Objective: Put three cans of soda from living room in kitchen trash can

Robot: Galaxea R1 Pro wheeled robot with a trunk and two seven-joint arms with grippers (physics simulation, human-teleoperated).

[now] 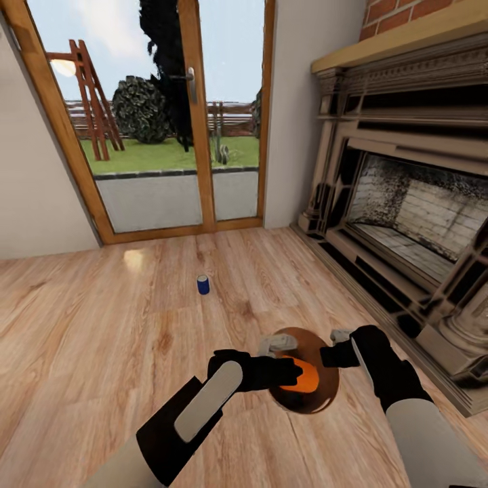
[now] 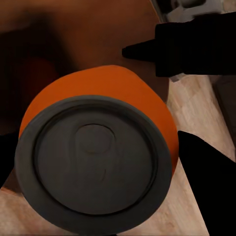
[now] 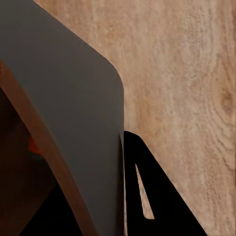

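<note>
Pale wood flooring (image 1: 102, 339) of the living room runs under both arms toward the glass doors (image 1: 169, 122), with the brick-topped fireplace (image 1: 407, 190) along the right wall. Nearest: left gripper (image 1: 288, 374) is clamped on one orange soda can (image 1: 303, 376), the can lying on its side directly over the trash can (image 1: 325, 393) mouth; the left wrist view looks onto the can's dark grey end (image 2: 93, 164) with a dark finger (image 2: 206, 184) beside it and the brown bucket interior (image 2: 73, 39) behind. Judged: can is held over the opening so that letting go drops it inside. Right gripper (image 1: 339, 352) is at the bucket rim; in the right wrist view the bucket's wall (image 3: 69, 108) passes against one finger (image 3: 157, 196), so it appears to pinch the rim, probably to carry or steady the bucket, though the closure itself cannot be confirmed. A small orange patch (image 3: 32, 145) shows inside; possibly a second orange can, not certain. Farther out: one dark blue soda can (image 1: 202, 284) stands upright on the floor, well apart from the bucket, toward the doors. Count: one orange can confirmed, one blue can, one bucket. Bucket is with the robot in the living room, not in the kitchen.
</note>
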